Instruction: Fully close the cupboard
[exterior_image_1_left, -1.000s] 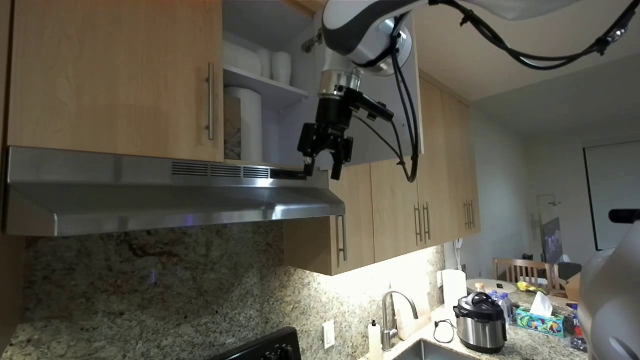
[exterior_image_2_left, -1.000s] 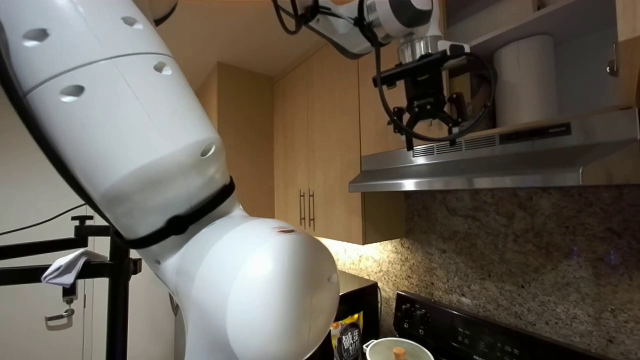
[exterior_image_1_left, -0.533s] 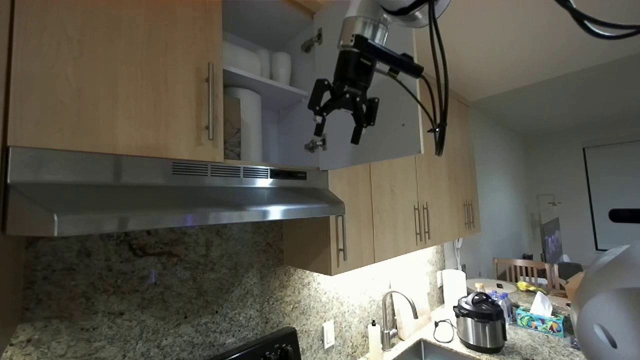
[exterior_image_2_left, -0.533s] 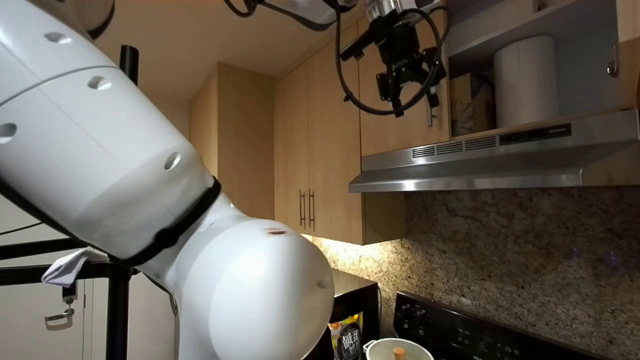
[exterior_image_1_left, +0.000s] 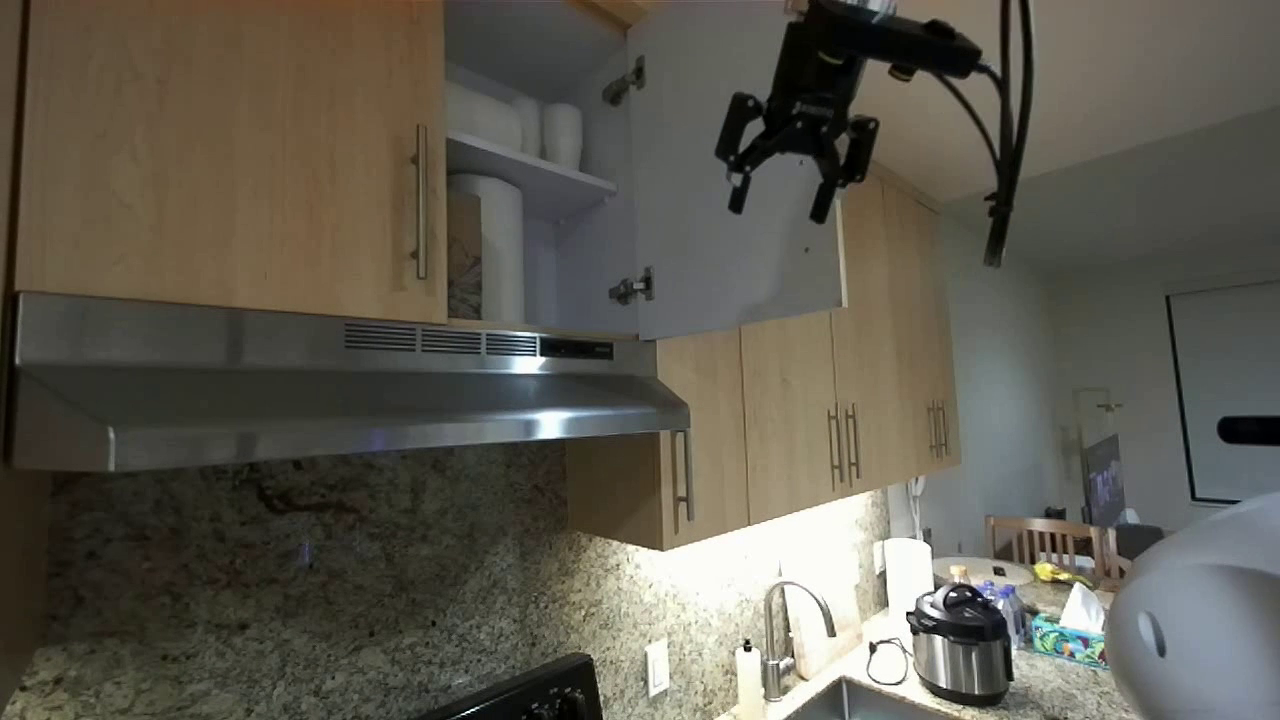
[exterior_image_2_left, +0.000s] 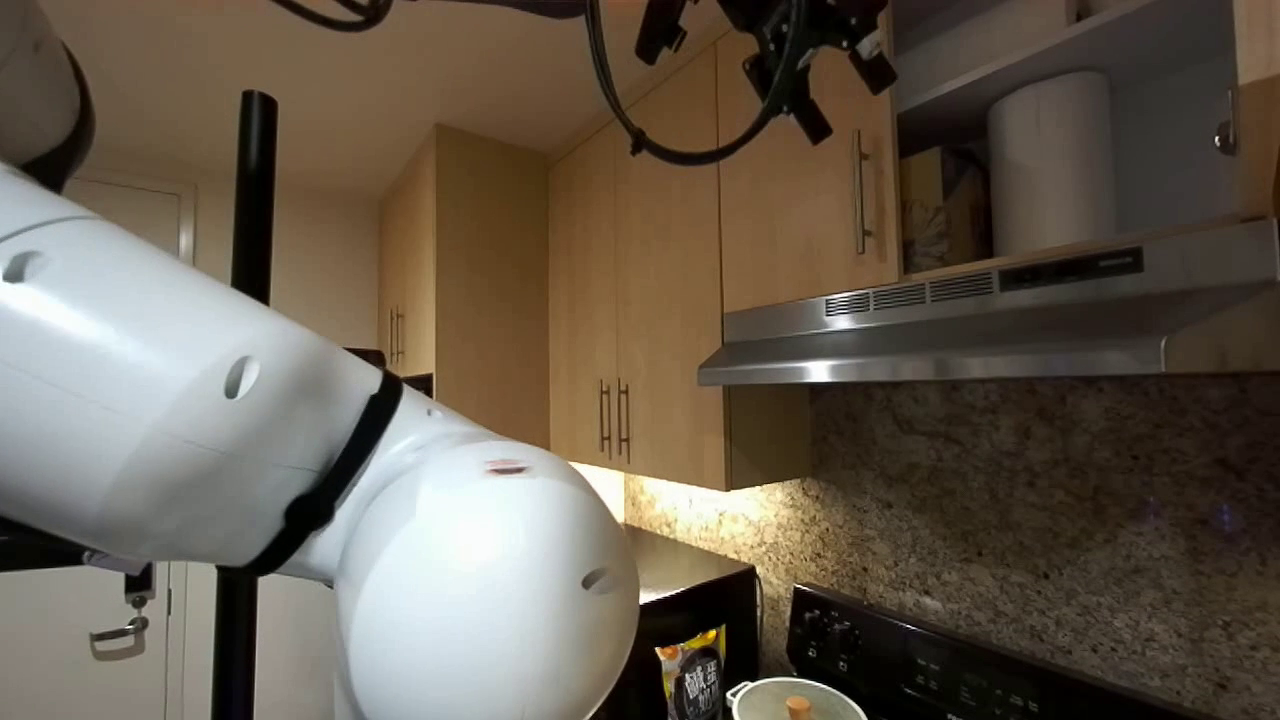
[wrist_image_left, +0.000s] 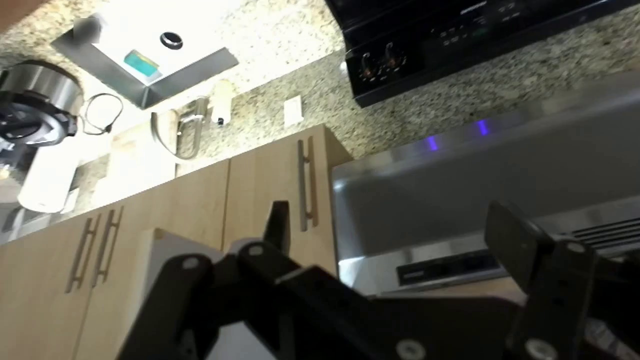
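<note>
The cupboard above the range hood has its left door (exterior_image_1_left: 230, 150) shut against the frame, with a vertical steel handle (exterior_image_2_left: 860, 195). Its right door (exterior_image_1_left: 730, 240) is swung wide, showing a pale inner face and two hinges. Inside are a white shelf (exterior_image_1_left: 535, 172), white dishes, a white roll (exterior_image_2_left: 1050, 165) and a brown box. My gripper (exterior_image_1_left: 780, 200) hangs high in front of that inner face, jaws apart and nothing between them. In the wrist view the gripper (wrist_image_left: 395, 227) is spread, the open door (wrist_image_left: 177, 245) partly hidden behind its left finger. Contact with the door cannot be judged.
The steel range hood (exterior_image_1_left: 350, 400) juts out beneath the cupboard. Longer wood cabinets (exterior_image_1_left: 790, 420) with bar handles continue beyond the open door. Below stand the black stove (exterior_image_2_left: 900, 640), a pot, the faucet (exterior_image_1_left: 800, 630) and a pressure cooker (exterior_image_1_left: 960, 645).
My gripper has risen away from the hood, moving along the open door's inner face towards its free edge and staying open. The cupboard doors have not moved.
</note>
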